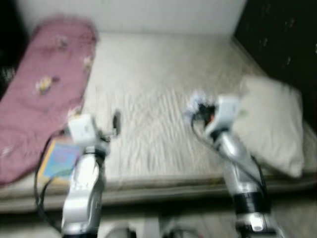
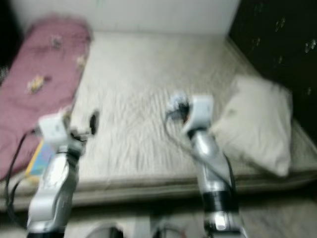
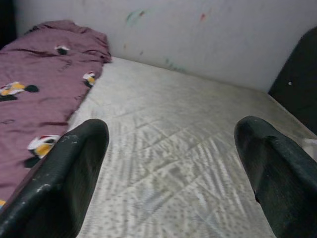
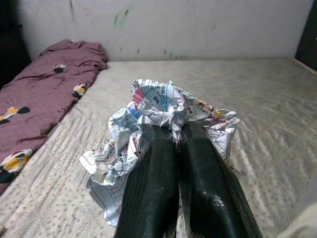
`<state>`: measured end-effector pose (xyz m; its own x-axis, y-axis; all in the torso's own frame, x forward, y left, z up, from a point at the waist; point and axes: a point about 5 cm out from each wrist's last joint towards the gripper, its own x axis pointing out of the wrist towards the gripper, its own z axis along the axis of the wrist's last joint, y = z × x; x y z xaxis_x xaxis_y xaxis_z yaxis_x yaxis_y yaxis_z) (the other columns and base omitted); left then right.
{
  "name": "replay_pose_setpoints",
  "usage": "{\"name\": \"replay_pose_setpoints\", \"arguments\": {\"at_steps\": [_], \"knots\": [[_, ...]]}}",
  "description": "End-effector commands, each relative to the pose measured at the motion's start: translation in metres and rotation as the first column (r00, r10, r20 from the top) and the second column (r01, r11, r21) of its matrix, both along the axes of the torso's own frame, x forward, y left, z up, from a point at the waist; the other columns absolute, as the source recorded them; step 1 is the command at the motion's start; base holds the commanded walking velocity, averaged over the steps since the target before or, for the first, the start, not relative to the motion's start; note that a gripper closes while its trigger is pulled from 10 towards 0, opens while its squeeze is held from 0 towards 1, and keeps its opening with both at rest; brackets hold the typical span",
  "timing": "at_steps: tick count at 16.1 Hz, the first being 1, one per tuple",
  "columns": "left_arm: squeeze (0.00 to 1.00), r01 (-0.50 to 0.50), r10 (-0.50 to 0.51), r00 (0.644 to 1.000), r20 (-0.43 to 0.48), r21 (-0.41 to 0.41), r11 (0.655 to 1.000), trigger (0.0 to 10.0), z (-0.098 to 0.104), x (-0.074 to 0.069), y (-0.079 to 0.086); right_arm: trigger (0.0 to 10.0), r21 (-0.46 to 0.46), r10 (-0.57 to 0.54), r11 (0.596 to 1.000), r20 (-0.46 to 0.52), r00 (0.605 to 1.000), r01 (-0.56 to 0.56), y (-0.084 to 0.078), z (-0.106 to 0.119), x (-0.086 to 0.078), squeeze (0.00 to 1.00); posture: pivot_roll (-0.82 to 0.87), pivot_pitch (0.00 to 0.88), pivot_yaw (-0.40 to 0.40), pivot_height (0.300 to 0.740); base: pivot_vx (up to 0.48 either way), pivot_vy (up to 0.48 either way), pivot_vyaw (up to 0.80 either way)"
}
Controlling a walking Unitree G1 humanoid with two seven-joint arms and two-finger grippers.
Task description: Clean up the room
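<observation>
The right end effector (image 4: 171,136) is clenched on a crumpled sheet of printed paper (image 4: 153,106), its 2 black fingers (image 4: 153,183) pressed together with the wad bunched around their tips. In the head views the paper shows as a pale, bluish blur at the end of the right arm, held over the bare quilted mattress (image 1: 148,99) and seemingly clear of it. The left end effector (image 3: 171,163) is released, its 2 fingers spread wide and empty above the mattress, near the purple patterned blanket (image 1: 44,84) lying along the robot's left side. A colourful book (image 1: 59,161) lies at the near edge of the bed just beside that blanket, and a cream pillow (image 1: 275,124) sits on the right. The step in hand appears to be carrying litter off the bed. The next move likely calls for keeping the grip closed while turning away to find a bin; no bin can be made out here, and the head views are blurred
</observation>
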<state>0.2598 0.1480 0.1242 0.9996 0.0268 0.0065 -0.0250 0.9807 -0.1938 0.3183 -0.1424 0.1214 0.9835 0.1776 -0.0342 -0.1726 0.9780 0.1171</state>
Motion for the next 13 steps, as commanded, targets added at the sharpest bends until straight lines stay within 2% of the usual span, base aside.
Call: {"name": "replay_pose_setpoints", "arguments": {"at_steps": [1, 13], "knots": [[0.0, 0.006, -0.006, 1.0, 0.012, -0.003, 1.0, 10.0, 0.0033, 0.0011, 0.0001, 10.0, 0.003, 0.009, 1.0, 0.03, 1.0, -0.009, 0.0031, 0.008, 0.0025, 0.0, 0.03, 0.0, -0.066, 0.74, 0.0, 0.48, 0.0], [0.0, 0.01, -0.009, 1.0, 0.015, -0.008, 1.0, 10.0, 0.0047, 0.0032, -0.0006, 10.0, -0.007, 0.02, 1.0, 0.02, 1.0, -0.02, 0.0039, 0.0066, 0.0033, 0.0, 0.02, 0.0, -0.066, 0.74, 0.0, 0.48, -0.04]]}}
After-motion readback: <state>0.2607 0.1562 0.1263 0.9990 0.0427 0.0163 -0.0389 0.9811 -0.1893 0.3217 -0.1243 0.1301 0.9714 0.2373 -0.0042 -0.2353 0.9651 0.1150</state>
